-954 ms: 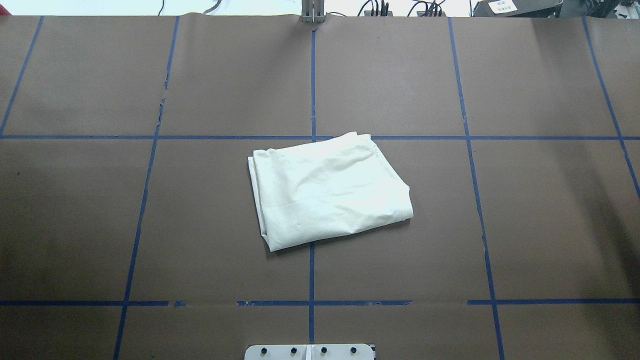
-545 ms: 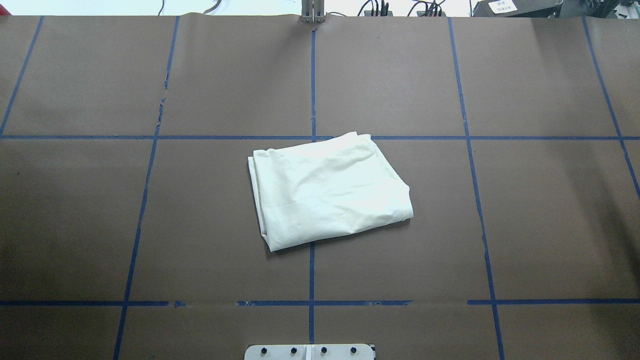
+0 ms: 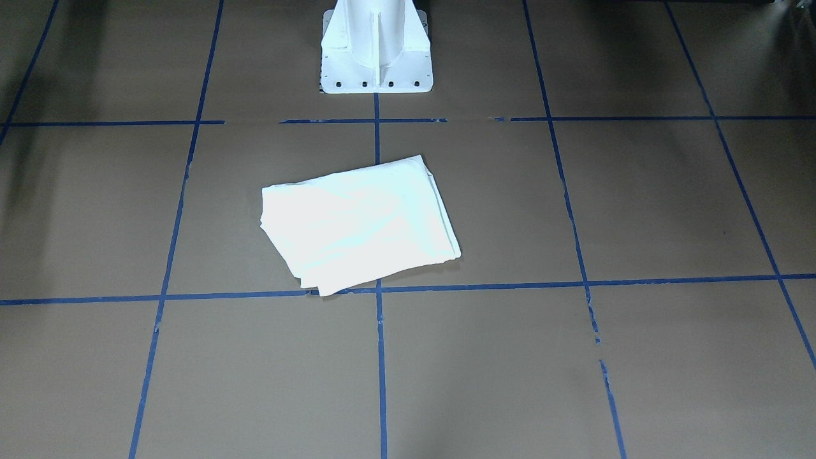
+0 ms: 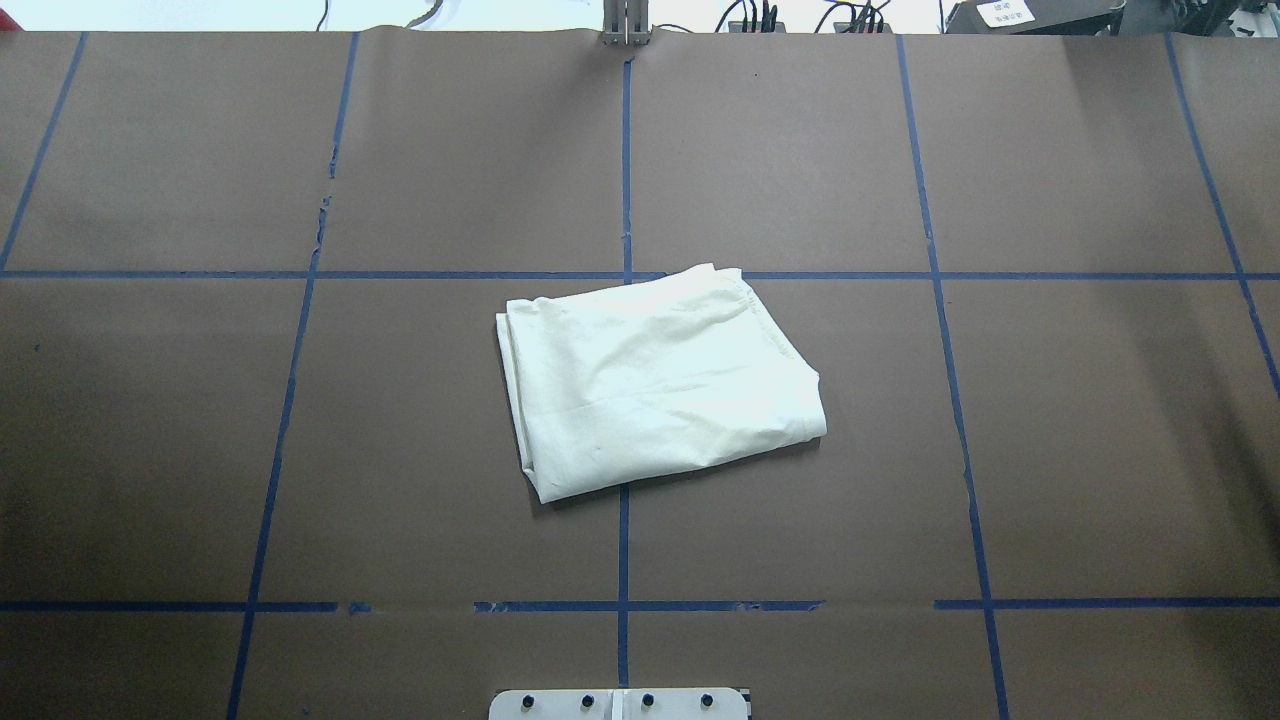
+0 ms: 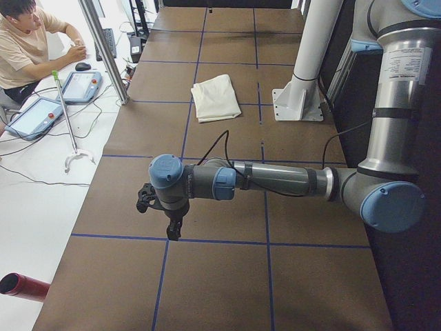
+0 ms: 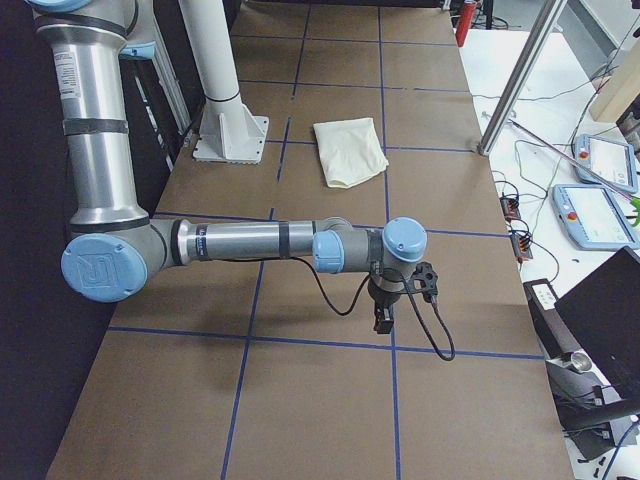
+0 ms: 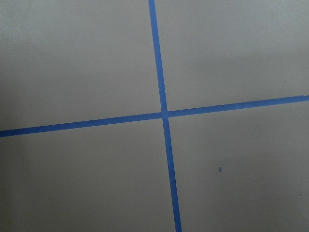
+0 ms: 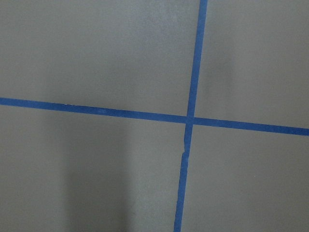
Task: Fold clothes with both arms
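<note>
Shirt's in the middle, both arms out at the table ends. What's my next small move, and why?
Probably none beyond ending the run: the shirt lies as a compact, layered rectangle on the table, and the left gripper and right gripper hang over bare table far from it, with no cloth in them.

Overhead, front cams opposed — share shirt (image 4: 655,385).

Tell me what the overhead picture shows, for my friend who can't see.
A cream shirt folded into a rectangle lies slightly askew in the middle of a brown table crossed by blue tape lines. A white plate with bolts peeks in at the bottom edge.
</note>
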